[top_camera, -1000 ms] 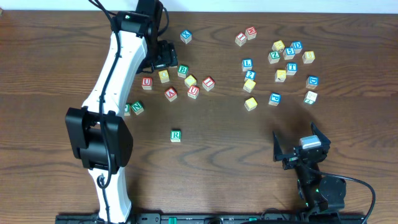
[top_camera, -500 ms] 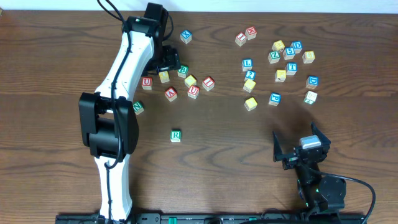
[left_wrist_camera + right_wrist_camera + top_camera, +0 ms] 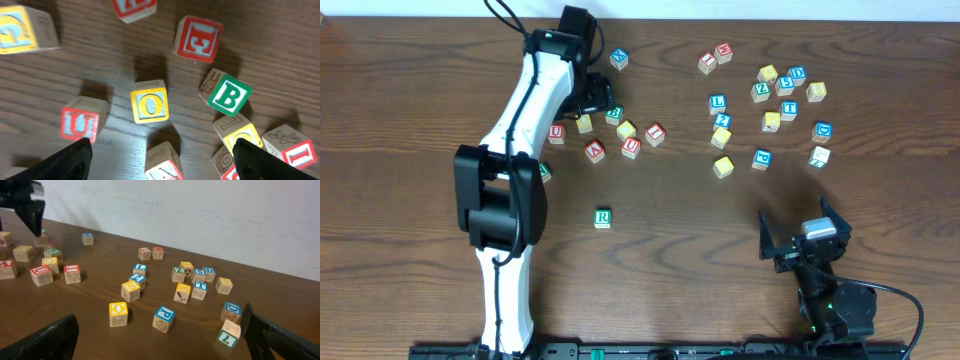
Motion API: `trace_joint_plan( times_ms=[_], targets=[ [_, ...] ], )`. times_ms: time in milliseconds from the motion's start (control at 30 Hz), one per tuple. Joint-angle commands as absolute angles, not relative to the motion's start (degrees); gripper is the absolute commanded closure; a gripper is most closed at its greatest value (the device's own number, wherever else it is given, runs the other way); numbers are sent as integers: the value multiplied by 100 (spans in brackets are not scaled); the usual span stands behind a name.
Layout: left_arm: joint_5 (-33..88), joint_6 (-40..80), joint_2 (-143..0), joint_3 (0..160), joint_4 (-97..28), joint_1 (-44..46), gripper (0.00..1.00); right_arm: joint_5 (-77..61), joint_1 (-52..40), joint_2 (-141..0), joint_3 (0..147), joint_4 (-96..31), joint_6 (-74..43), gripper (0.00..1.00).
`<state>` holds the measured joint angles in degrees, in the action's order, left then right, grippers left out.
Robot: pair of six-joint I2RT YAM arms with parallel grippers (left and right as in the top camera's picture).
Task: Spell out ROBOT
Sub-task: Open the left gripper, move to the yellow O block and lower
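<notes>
Left arm [image 3: 523, 120] reaches from the near edge of the bench [image 3: 670, 250] to the far-left cluster, wrist aimed down. The left fingers [image 3: 70, 160] are spread wide and hold nothing; in the wrist view the yellow O cube [image 3: 149, 105] lies between and just ahead of them, with the green B cube [image 3: 229, 97] to its right. Right arm [image 3: 835, 305] is folded at near right, right fingers [image 3: 50, 340] wide and empty. Green R cube [image 3: 603, 217] sits alone near centre, while the blue T cube [image 3: 789, 109] and second yellow O cube [image 3: 118, 313] lie in the far-right scatter.
</notes>
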<state>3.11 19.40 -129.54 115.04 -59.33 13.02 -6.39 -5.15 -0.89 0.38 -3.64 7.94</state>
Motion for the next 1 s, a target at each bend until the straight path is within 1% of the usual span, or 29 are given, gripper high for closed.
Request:
trace_joint_plan(
  times_ms=[0, 33, 67, 133, 200, 267, 400, 433, 533, 967],
  targets=[
    [327, 1855, -13251, 11448, -5948, 1372, 11, -617, -534, -64, 34, -388, 731, 1],
    [327, 1855, -13260, 11448, -5951, 1376, 12, -617, -534, -64, 34, -388, 731, 1],
    [325, 1855, -13257, 11448, -5948, 1376, 15, -617, -534, -64, 34, -388, 731, 1],
    [298, 1855, -13255, 11448, -5946, 1374, 16, -617, -534, -64, 34, -388, 731, 1],
    [19, 2047, -13257, 11448, -5946, 1369, 23, -617, -534, -64, 34, -388, 731, 1],
    [21, 2047, -13257, 11448, -5922, 1369, 30, -617, -534, -64, 34, -388, 731, 1],
    [21, 2045, -13257, 11448, -5896, 1369, 31, -617, -534, -64, 34, -388, 731, 1],
    [21, 2045, -13257, 11448, -5896, 1369, 35, -617, -534, -64, 34, -388, 731, 1],
    [19, 2045, -13262, 11448, -5857, 1369, 36, -617, -534, -64, 34, -388, 731, 1],
    [-215, 2283, -13270, 11264, -5765, 1369, 36, -617, -534, -64, 34, -388, 731, 1]
  ],
)
